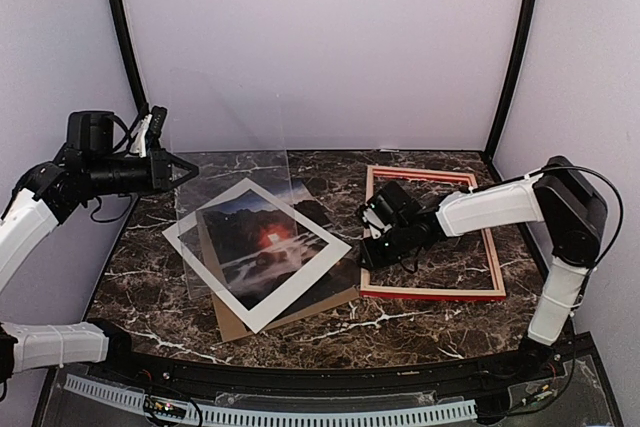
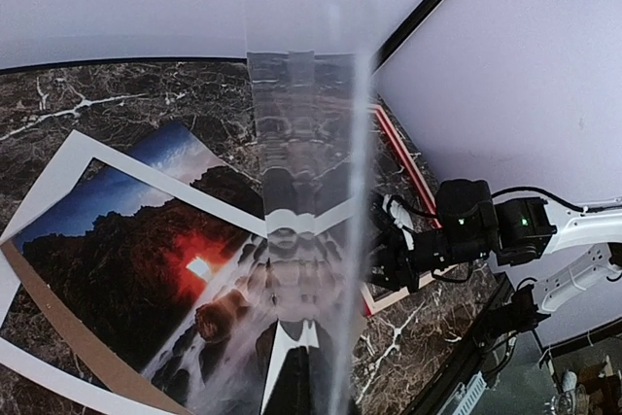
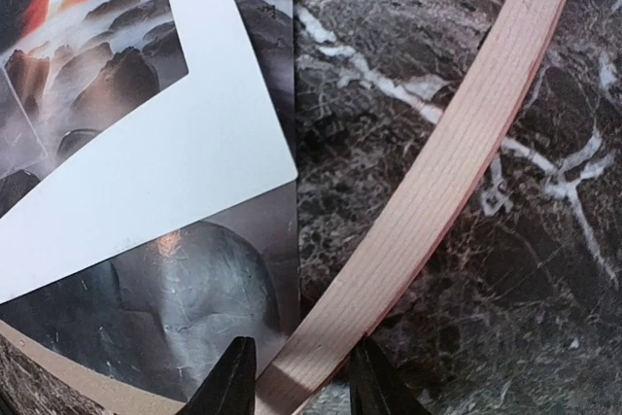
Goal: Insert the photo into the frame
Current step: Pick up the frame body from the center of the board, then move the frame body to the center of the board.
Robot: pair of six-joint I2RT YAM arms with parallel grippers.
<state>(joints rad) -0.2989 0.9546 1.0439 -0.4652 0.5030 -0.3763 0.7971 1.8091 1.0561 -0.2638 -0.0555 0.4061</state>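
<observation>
Right gripper (image 1: 367, 243) (image 3: 303, 381): jaws drawn narrow about one long rail of the frame (image 1: 430, 293) (image 3: 437, 172), a fingertip set against each edge of that rail; the wrist view shows the pale wood face of the rail between the two dark tips. Left gripper (image 1: 190, 169): jaws closed on the edge of a clear pane (image 1: 225, 117) (image 2: 306, 143), held raised and tilted off the tabletop (image 1: 400, 332), well apart from the frame and on the far side of the photo from it. The frame lies flat with its pale wood back upward, red showing along its outer edges; inside its rails only veined dark marble is visible, with the right arm's wrist reaching over that opening. The photo (image 1: 265, 237) (image 2: 126, 269) (image 3: 97, 65) lies flat just beside the gripped rail, outside the frame, turned at an angle to it, its nearest corner reaching the rail, which covers its tip. A white mat board (image 1: 185, 242) (image 3: 214, 143) rests on top of the photo, whose red-orange glow shows through the cut-out window, its dark margins projecting past the mat on the side toward the frame. A brown backing board (image 1: 232, 325) (image 2: 78, 347) lies beneath both, its edge exposed on the side away from the frame's far rail.
</observation>
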